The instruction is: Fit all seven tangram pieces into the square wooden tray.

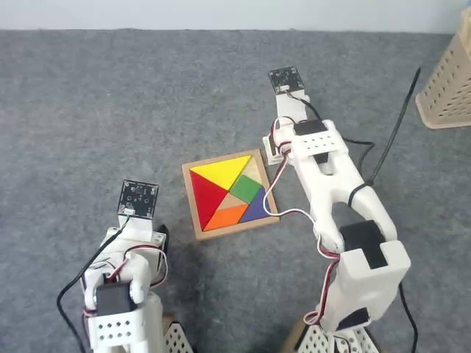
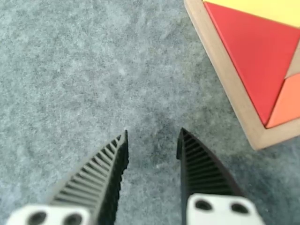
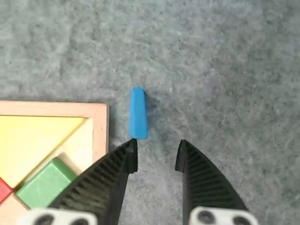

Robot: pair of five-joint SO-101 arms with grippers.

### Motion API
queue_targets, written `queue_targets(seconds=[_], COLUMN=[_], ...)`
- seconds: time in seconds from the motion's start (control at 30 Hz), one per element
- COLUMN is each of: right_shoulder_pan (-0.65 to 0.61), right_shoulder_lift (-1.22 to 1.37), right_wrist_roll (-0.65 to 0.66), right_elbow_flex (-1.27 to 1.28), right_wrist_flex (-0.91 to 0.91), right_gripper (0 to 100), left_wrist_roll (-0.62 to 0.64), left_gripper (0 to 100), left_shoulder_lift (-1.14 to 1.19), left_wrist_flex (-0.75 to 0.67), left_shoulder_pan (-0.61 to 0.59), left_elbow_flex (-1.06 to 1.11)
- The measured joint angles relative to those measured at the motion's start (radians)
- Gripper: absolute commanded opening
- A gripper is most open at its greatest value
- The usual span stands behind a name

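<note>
Square wooden tray [image 1: 193, 198] was set mid-bench, with two slots seen bare. Small blue wooden piece [image 3: 138, 114] was found on bench just outside tray rim. Right pincer [image 3: 156, 152] was held released just before it, likely for pickup. Left pincer [image 2: 152, 145] was held released, empty, beside tray corner.

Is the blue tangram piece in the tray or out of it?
Out. The blue piece sits on the carpet beside the tray's rim, ahead of the open right gripper; two bare slots show in the tray.
</note>
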Motion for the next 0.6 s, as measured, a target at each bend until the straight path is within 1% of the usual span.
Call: queue_targets(seconds=[0.13,0.3,0.6], right_shoulder_pan=[-0.009,-0.055,-0.074], right_shoulder_lift=[0.000,0.000,0.000], right_wrist_roll=[0.000,0.048,0.060], right_elbow_flex=[0.000,0.000,0.000], right_wrist_flex=[-0.009,-0.011,-0.011], right_gripper=[14.8,14.8,14.5], left_wrist_roll=[0.000,0.000,0.000], left_gripper=[17,17,17], left_shoulder_lift=[0.000,0.000,0.000], left_wrist_flex=[0.000,0.000,0.000], left_shoulder_pan=[0.000,0.000,0.000], left_elbow_flex=[0.000,0.000,0.000])
